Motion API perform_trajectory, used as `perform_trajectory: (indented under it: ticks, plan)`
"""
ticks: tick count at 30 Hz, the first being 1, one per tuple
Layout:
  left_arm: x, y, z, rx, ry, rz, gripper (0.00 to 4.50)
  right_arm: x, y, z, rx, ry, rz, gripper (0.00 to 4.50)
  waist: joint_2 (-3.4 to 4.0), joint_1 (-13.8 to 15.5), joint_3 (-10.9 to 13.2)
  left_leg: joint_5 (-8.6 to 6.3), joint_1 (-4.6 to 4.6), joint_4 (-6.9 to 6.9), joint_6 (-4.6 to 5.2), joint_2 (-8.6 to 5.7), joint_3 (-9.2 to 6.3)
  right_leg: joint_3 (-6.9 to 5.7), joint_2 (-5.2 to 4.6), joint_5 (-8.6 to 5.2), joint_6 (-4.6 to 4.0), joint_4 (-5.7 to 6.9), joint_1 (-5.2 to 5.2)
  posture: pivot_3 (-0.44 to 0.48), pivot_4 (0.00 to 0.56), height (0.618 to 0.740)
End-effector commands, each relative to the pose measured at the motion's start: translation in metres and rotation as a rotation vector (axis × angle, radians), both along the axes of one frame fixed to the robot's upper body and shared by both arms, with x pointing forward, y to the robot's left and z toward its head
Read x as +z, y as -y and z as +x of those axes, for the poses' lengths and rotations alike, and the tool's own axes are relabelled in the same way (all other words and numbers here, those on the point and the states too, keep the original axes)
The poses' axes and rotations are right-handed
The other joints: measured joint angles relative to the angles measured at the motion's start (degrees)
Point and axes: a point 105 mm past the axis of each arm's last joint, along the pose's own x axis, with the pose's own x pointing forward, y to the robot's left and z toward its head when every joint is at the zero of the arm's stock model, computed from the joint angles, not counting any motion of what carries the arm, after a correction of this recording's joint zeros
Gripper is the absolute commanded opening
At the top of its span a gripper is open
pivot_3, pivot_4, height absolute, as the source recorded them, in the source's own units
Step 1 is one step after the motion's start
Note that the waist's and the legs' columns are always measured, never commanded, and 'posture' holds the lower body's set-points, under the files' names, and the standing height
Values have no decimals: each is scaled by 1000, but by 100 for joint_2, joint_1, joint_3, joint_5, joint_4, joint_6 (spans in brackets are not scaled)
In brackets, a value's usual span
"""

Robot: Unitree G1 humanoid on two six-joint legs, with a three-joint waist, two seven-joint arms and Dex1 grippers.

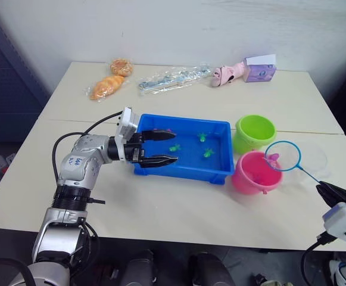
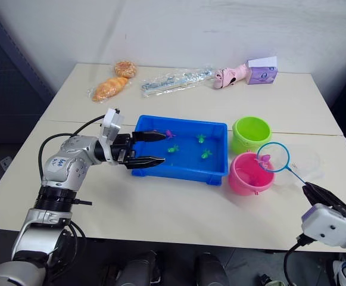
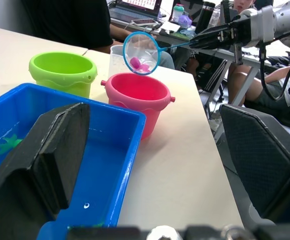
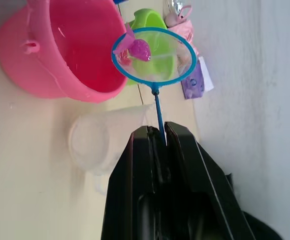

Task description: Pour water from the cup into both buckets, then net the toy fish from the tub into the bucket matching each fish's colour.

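Cream-coloured surface (image 1: 178, 214) against a white wall, so the bright toys stand out nicely. Right end effector (image 4: 158, 142) is clenched on the thin handle of the net (image 1: 283, 156), and the hoop hangs over the right-hand rim of the pink bucket (image 1: 253, 173) at centre-right of the frame, with a pink fish (image 4: 139, 49) sitting in the mesh. Left end effector (image 1: 164, 147) is released, fingers spread wide, one over the water and one outside the near-left wall of the blue tub (image 1: 217, 170) at mid-frame; I can't tell if it touches.

So we're in the netting step, dropping a pink fish in its matching bucket. Next move, I'd guess, calls for tipping the hoop so the fish falls in, not onto the surface.

Further out: green fish (image 1: 208, 153) and two more pink fish (image 1: 156, 130) wait in the tub, green bucket (image 1: 255, 132) just behind the pink one, clear cup (image 1: 315, 159) at right, behind the net.
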Motion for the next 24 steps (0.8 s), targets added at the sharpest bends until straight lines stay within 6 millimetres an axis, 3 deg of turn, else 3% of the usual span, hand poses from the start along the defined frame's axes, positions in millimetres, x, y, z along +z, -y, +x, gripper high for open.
perform_trajectory:
  ticks: [1, 5, 12, 21, 24]
  plan:
    - [7, 2, -5, -10, 31, -23, 4449, -3, -4, -2, 62, 58, -186, 0, 0, -4, 0, 0, 0, 0, -1, 0, 0, 0, 0, 0, 0, -1, 1, 0, 150, 740]
    - [6, 6, -7, -15, 24, -33, 4449, -7, 4, -2, 72, 137, -372, 0, 0, -3, 0, 4, 2, -1, -7, 0, 1, 1, 1, 0, 0, 0, 0, 0, 150, 740]
    - [7, 17, -9, -35, 10, -54, 4449, -6, 12, 5, 88, 210, -502, 0, 0, -5, 0, 7, 5, -1, -12, 0, 1, 2, 3, -1, 0, -2, 3, 0, 150, 740]
    - [4, 20, -10, -44, -2, -58, 4449, 1, -12, 7, 145, 251, -516, 0, 0, -2, 0, 10, 9, -3, -17, 2, 1, 3, 7, -2, -1, 0, 5, 0, 150, 740]
    - [3, 20, -11, -44, -6, -58, 4449, 8, -3, 5, 75, 264, -501, 0, 0, -2, 0, 10, 9, -3, -16, 1, 1, 3, 6, -2, -1, 0, 6, 0, 150, 740]
